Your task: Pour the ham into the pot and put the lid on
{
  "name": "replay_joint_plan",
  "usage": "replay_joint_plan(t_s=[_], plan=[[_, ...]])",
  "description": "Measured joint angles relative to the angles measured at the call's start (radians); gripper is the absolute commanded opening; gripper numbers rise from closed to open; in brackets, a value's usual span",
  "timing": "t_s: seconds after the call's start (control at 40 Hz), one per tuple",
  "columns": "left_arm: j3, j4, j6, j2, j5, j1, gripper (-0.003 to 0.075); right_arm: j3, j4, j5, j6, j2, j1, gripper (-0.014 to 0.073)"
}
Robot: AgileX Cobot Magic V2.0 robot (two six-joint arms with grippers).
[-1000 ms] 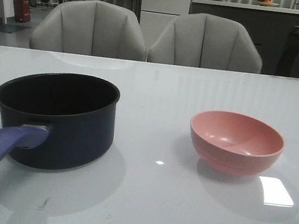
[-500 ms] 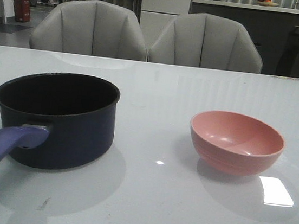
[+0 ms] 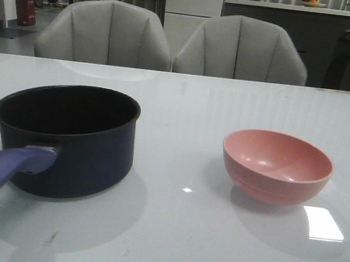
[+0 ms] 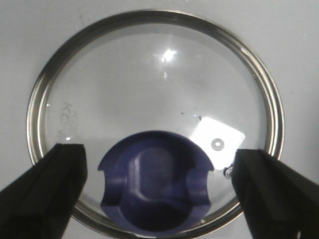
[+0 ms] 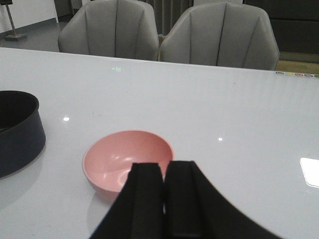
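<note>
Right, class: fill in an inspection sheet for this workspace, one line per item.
Surface: white glossy table, glare patches.
Pot: upright, uncovered, handle toward the camera.
Pink bowl: upright, no ham visible inside.
Lid: lying flat, blue knob up, not on the pot.
Clutter: nothing seen.
Left end effector: open, fingers flanking the knob.
Right end effector: shut, empty, near the bowl.
Cables: nothing seen.
Surroundings: two grey chairs behind the table.
</note>
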Motion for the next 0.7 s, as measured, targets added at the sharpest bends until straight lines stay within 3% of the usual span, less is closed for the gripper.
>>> replay_joint_plan(t_s=[0.25,0.57,0.7], plan=[[-0.035,-0.013,0.002,0.094,0.039,0.0,0.0593,0.0,0.0,0.0,0.0,0.0,0.0,0.0147],[-0.075,-0.023,0.008,0.108,0.086,0.001,0.0125,0.0,0.0,0.0,0.0,0.0,0.0,0.0147],[-0.111,-0.021,0.013,0.117,0.127,0.001,0.0113,0.0,0.0,0.0,0.0,0.0,0.0,0.0147]])
